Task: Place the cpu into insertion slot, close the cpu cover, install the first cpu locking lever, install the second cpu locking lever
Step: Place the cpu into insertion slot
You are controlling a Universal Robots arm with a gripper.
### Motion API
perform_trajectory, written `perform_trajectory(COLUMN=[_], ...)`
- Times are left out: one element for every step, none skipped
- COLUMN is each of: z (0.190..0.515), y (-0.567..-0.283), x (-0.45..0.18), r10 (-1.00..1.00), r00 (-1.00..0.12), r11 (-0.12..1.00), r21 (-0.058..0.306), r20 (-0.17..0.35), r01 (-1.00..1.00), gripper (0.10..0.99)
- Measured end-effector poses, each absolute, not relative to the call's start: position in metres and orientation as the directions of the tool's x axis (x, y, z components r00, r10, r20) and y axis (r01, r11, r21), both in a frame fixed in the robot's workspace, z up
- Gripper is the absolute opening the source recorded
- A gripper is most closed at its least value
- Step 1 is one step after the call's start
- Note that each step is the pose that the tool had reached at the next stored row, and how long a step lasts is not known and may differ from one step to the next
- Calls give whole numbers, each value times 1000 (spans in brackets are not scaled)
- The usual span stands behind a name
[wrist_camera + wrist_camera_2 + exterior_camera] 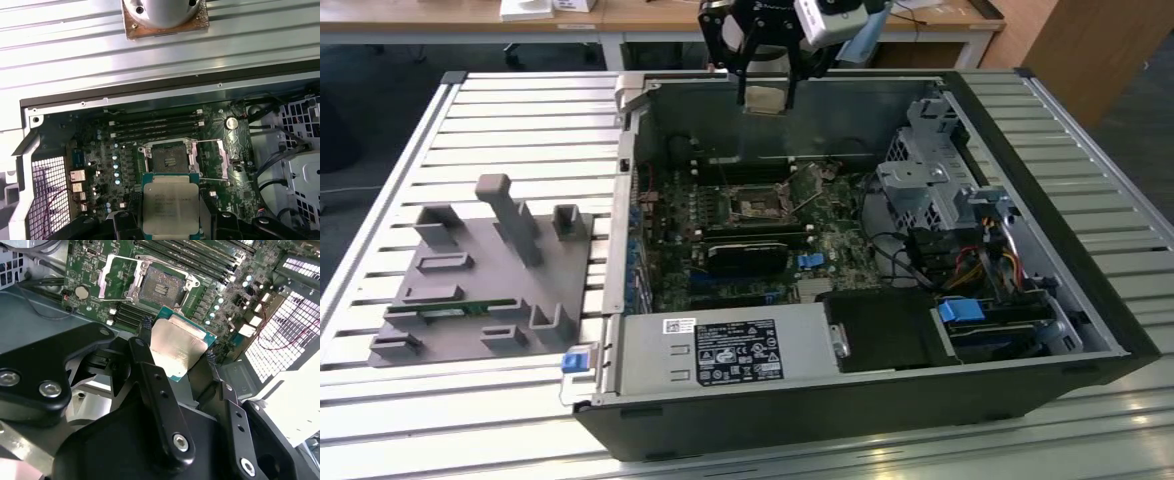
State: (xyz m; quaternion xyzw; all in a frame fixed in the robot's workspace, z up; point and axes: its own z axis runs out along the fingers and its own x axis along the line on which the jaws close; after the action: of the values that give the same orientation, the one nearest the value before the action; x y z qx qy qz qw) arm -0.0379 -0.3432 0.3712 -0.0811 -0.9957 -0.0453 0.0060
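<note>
The pincer (pixel 178 340) is pinching the cpu (pixel 170 207) by two opposite edges, one finger on each side. The dull metal top faces the wrist cameras. I'd say the edge grip is there to keep the fingers off the underside and leave the chip flat for seating. In the exterior view the pincer hangs high over the far wall of the open computer case (pixel 1067 330), well above the motherboard (pixel 847 255), so the chip is in the air and not yet down. Below, the insertion slot (pixel 167 161) lies bare with its dark centre exposed. The cpu cover (pixel 103 280) is swung up and away beside it, which looks like the reason the socket is free to receive. The long memory slots (pixel 155 127) run just beyond the socket. As for writing, there are a few lines of print on the chip's top and a black-and-white label on the power supply (pixel 720 350) at the near side; I'll leave both unread. Out on the slatted counter (pixel 520 110), at the exterior view's left, sits a grey parts fixture (pixel 494 270).
</note>
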Motion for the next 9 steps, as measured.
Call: perform_trajectory(z=[371, 371, 371, 371, 371, 371, 371, 371, 371], y=[-343, -343, -343, -343, -343, -343, -343, -343, -343], x=[-38, -38, -38, -38, -38, -38, -38, -38, -38], r10=[164, 168, 172, 175, 176, 178, 181, 186, 191], r00=[-986, -986, -985, -984, -984, -984, -983, -982, -981], r11=[982, 982, 981, 980, 980, 980, 979, 978, 977], r21=[89, 89, 89, 89, 89, 89, 89, 89, 89], r20=[19, 19, 19, 19, 19, 19, 19, 19, 19], r01=[165, 169, 173, 176, 177, 179, 182, 187, 192], gripper=[541, 541, 541, 541, 541, 541, 541, 541, 541])
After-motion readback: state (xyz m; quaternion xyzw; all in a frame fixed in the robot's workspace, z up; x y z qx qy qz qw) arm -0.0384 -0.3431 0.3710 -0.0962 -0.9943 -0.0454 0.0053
